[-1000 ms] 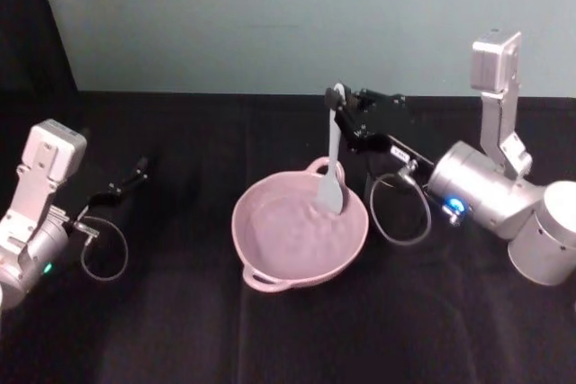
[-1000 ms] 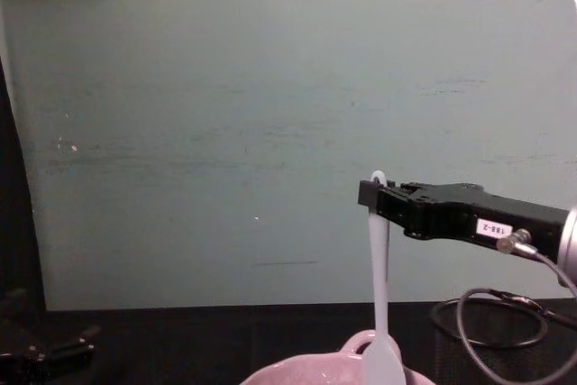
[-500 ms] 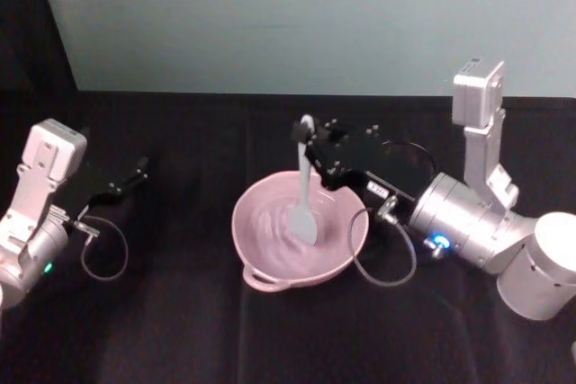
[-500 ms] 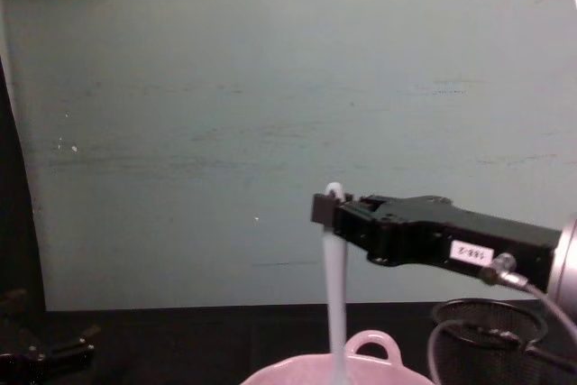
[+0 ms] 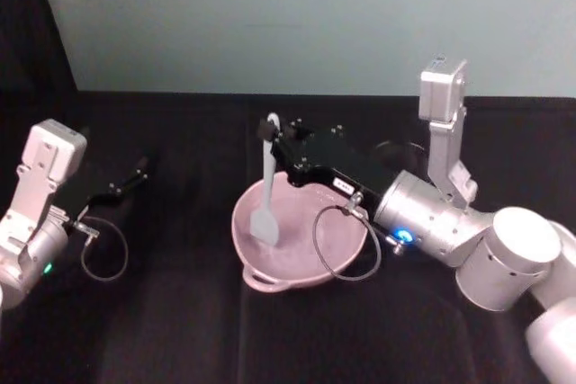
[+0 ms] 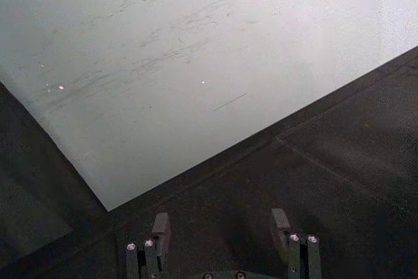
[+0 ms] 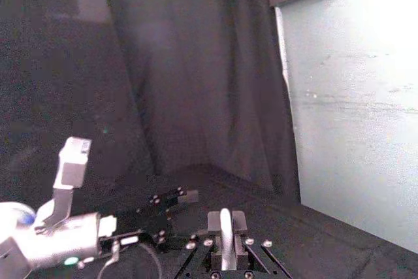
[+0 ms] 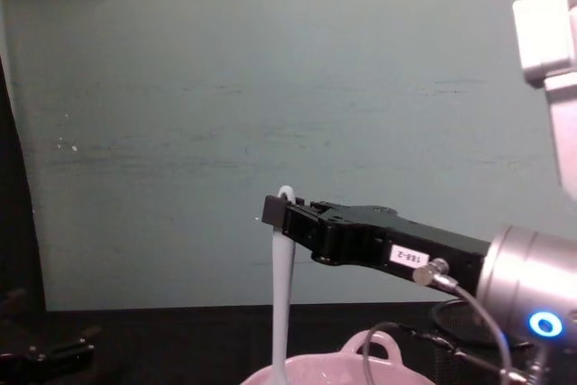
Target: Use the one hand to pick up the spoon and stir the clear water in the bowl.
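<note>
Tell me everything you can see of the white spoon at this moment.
The spoon is long, slim and white. It looks like plastic, with a flat paddle-like head and a small loop at the handle's end. It hangs nearly upright, head down. The right gripper is shut on the top of its handle, and the loop shows just above the grasp. The head sits inside the pink bowl, toward the bowl's left side. I cannot tell whether it touches the bottom.

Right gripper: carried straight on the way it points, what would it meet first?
Nothing nearby, apparently. The right gripper, shut on the spoon over the bowl, points across the black table toward the dark curtain. The parked left gripper seems off that line, though depth is unclear.
</note>
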`<state>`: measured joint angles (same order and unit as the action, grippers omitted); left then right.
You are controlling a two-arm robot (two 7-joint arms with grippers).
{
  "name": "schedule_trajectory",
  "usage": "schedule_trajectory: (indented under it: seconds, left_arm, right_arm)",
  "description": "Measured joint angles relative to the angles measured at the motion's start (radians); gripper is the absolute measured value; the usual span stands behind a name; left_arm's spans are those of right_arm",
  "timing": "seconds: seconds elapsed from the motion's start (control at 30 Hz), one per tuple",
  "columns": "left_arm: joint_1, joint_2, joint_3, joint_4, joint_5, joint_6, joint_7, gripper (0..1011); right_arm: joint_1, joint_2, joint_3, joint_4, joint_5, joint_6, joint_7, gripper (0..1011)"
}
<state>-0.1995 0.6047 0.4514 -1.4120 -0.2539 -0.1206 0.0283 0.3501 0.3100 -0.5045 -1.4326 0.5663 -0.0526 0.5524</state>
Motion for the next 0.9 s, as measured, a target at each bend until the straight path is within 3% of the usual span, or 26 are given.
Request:
schedule_trajectory:
  seconds: [0.2, 0.43, 0.67, 0.9]
  left_arm:
    - [0.000, 0.000, 0.000, 0.000, 0.000, 0.000, 0.000, 1011]
    - [0.000, 0.000, 0.000, 0.000, 0.000, 0.000, 0.000, 1011]
    - [0.000, 0.000, 0.000, 0.000, 0.000, 0.000, 0.000, 1011]
    - [0.000, 0.000, 0.000, 0.000, 0.000, 0.000, 0.000, 1011]
  right_arm:
    - [0.049, -0.035, 0.007, 0.098, 0.014, -0.023, 0.006, 109]
    - [0.065, -0.031, 0.029, 0.127, -0.001, -0.037, -0.018, 110]
    - [0.041, 0.008, 0.062, 0.087, -0.025, -0.034, -0.055, 109]
    - [-0.020, 0.062, 0.077, -0.019, -0.053, -0.001, -0.074, 109]
